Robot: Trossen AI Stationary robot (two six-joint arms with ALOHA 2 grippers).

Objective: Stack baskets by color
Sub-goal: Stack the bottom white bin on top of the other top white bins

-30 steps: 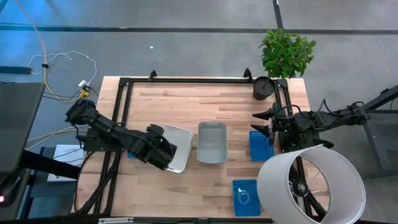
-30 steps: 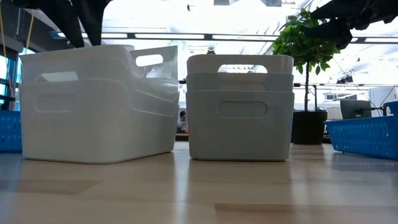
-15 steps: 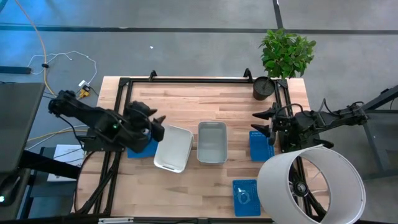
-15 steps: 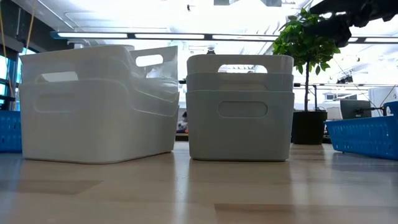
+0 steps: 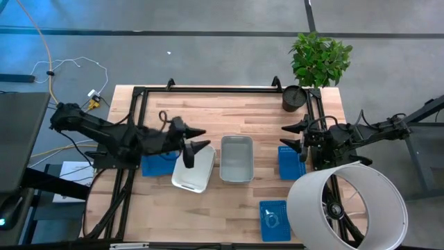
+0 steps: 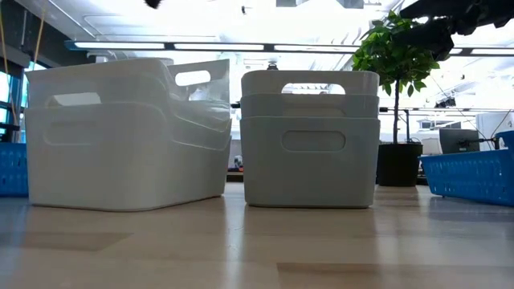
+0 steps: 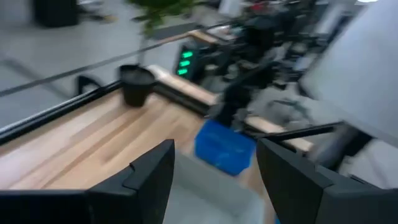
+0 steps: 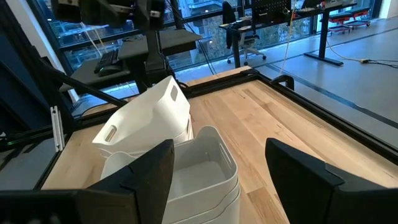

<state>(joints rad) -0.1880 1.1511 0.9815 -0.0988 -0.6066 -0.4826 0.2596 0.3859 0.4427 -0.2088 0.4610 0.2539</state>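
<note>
From overhead, the big white cylinder (image 5: pixel 346 206) covers the near right corner of the table (image 5: pixel 257 114) and hides part of the right arm, so that side is hard to read. The left gripper (image 5: pixel 195 141) hangs over the white baskets (image 5: pixel 193 169) with its fingers spread and nothing between them. The white stack sits a bit skewed, just beside the grey baskets (image 5: pixel 236 158), which look empty inside. A blue basket (image 5: pixel 159 164) pokes out from under the left arm, partly covered. Another blue basket (image 5: pixel 291 161) sits right at the right gripper (image 5: pixel 300 138), whose fingers are spread and empty too. A third blue one (image 5: pixel 275 220) lies at the near edge with something small in it that I can't make out. The potted plant (image 5: pixel 305 78) sits at the far right corner.

Table-level view: the white baskets (image 6: pixel 128 132) are nested, with the top one tilted and not seated flat. The grey baskets (image 6: pixel 310 138) are nested neatly, at least three rims showing. Blue baskets get cut off at both edges (image 6: pixel 13 168) (image 6: pixel 474 175). No gripper is clearly visible here, just dark bits up top.

Left wrist view is very blurry: the plant pot (image 7: pixel 135 84) and a blue basket (image 7: pixel 224 146) on the wood, that's about it.

Right wrist view: the tilted white basket (image 8: pixel 150 117) rests in its stack beside the grey baskets (image 8: pixel 198 167), the top one empty.
</note>
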